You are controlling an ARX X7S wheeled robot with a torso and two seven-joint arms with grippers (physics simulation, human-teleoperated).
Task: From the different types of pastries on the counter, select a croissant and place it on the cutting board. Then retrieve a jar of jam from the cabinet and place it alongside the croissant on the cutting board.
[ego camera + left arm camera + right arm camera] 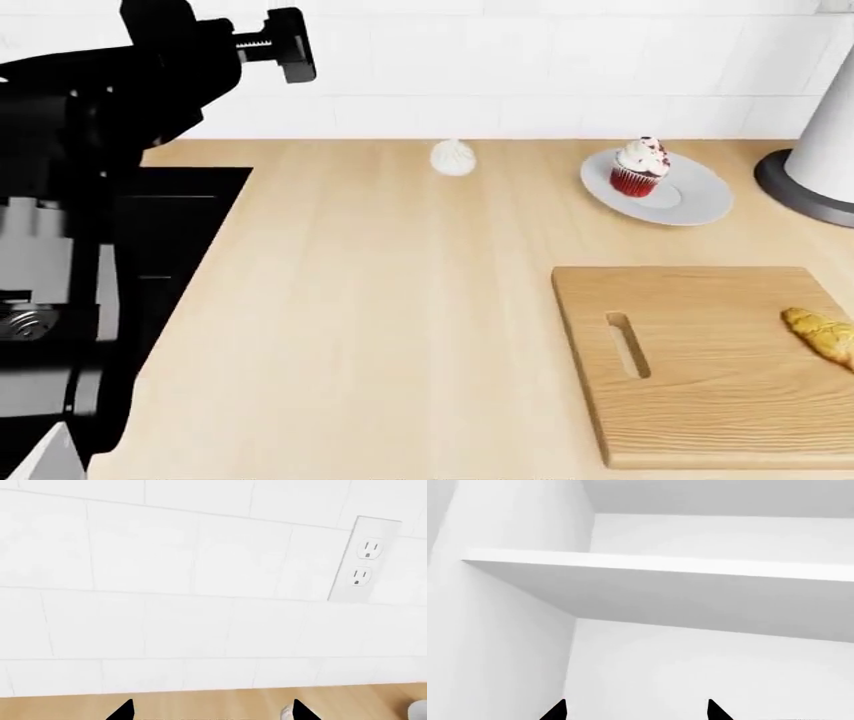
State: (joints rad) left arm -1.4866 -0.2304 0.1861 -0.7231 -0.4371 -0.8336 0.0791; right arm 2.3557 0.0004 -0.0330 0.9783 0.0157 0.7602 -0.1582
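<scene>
While the croissant [819,335] is already lying on the cutting board [694,400], out at the board's three o'clock edge and well apart from the slot handle, the jar of jam is not showing in any view, so the second half of the task looks to be the one in hand. The right wrist view is facing a white cabinet shelf [660,567] with nothing visible on or under it. The right arm's fingers [635,711] are standing apart, only their dark tips showing. The left arm's fingers [212,711] are likewise spread, pointing at the tiled wall and an outlet [365,560] above the surface [374,330].

The jar, being glass with a smooth round wall, will likely be stiff, fairly heavy for its size, slippery and breakable. Taking it around the middle of the body, below the lid, seems safest, and setting it down upright.

On the surface, the white bun [454,157] is sitting at eleven o'clock and the cupcake [639,167] on its plate [701,200] at about twelve o'clock from the board.
</scene>
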